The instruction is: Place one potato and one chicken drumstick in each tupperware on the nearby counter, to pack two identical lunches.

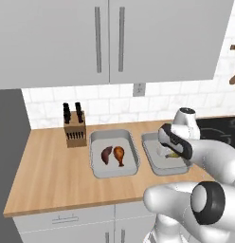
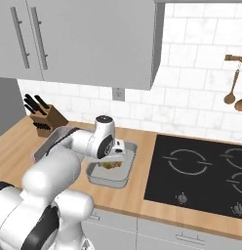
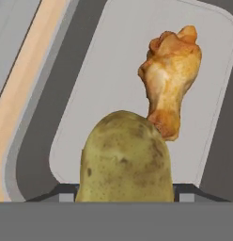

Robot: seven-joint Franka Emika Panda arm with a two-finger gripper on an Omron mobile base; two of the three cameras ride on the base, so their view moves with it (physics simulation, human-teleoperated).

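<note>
Last potato going into the second tray.
My jaws [image 3: 125, 200] hold the rounded yellowish-green potato [image 3: 125, 157], gripped partway closed, low over the right shallow light-grey rectangular tupperware [image 3: 90, 94], where a yellowish-orange club-shaped chicken drumstick [image 3: 171, 77] already lies. Left grey tupperware [image 1: 133, 142] on the light-brown wooden worktop [image 1: 53, 175] has its dark reddish-brown potato [image 1: 106, 154] and orange drumstick [image 1: 119, 154]. Next, I judge: lower, open, release beside the drumstick.

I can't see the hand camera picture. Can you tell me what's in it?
A yellowish-green potato sits big and close at the bottom, between the hand's fingertips, over a light-grey tupperware. A yellowish chicken drumstick lies in that tupperware just beyond the potato. A strip of wooden counter runs along the left.
</note>
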